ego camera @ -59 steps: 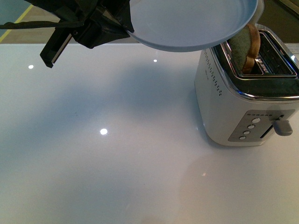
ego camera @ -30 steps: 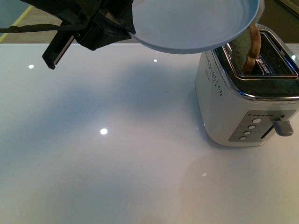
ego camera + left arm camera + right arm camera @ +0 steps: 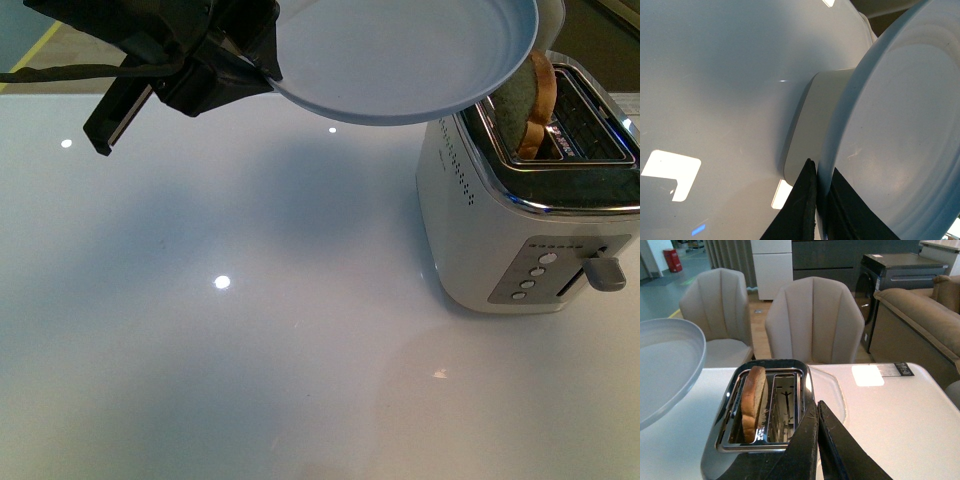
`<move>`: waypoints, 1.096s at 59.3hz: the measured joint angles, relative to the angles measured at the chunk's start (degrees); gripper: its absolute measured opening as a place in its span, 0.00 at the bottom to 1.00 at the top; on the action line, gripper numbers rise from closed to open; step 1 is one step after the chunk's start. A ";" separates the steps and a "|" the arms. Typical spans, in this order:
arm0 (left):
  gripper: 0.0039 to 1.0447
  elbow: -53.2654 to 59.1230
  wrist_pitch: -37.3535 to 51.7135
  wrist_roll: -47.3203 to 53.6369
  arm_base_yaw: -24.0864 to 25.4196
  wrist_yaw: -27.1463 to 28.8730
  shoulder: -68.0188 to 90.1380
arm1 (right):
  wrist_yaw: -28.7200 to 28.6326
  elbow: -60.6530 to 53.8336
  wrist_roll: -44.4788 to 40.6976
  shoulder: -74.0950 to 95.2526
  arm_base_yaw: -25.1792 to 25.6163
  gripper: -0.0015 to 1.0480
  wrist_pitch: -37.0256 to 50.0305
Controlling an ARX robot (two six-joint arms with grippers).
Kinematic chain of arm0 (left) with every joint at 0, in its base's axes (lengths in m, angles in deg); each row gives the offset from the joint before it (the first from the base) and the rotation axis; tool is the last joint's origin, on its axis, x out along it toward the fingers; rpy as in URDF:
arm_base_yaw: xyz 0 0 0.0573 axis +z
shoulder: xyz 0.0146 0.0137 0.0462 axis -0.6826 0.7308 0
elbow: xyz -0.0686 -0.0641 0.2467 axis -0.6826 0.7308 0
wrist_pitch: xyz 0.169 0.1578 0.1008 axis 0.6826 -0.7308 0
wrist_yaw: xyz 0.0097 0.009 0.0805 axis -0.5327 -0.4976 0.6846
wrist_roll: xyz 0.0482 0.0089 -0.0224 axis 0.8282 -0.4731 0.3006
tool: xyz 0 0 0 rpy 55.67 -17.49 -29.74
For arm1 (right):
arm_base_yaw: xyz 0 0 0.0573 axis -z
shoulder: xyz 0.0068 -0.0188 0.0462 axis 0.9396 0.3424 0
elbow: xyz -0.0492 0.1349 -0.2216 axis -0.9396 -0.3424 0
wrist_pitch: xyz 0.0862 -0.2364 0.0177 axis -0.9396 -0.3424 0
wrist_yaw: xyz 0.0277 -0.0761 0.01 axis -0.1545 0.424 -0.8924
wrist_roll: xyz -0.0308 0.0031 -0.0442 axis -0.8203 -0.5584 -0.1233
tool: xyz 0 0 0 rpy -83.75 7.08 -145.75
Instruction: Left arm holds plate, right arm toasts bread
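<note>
Toward the back of the glossy white counter [image 3: 220, 380], a white toaster [image 3: 480, 230] stands on its right side, lever facing forward. The right fingers [image 3: 800, 445] hover over the toaster, pressed together on nothing. The bread [image 3: 525, 105] stands upright in the toaster's left slot, its top poking out. Farther back, the pale blue plate [image 3: 400, 55] hangs tilted in the air, overlapping the toaster's corner, its rim pinched between the left fingers [image 3: 802, 210].
</note>
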 joint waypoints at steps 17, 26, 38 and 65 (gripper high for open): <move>0.02 0.00 -0.22 0.13 -0.11 0.37 0.00 | -0.02 -4.81 -0.02 -8.41 0.00 0.02 -3.76; 0.02 0.00 -0.22 0.13 -0.22 0.35 0.00 | -0.02 -6.58 -0.02 -12.98 0.00 0.02 -6.62; 0.02 0.02 -0.22 0.13 -0.22 0.37 0.00 | 0.00 -8.41 -0.02 -18.34 0.00 0.02 -10.10; 0.02 0.07 -0.22 0.11 -0.33 0.37 0.00 | -0.15 -9.73 -0.04 -30.42 0.07 0.02 -19.39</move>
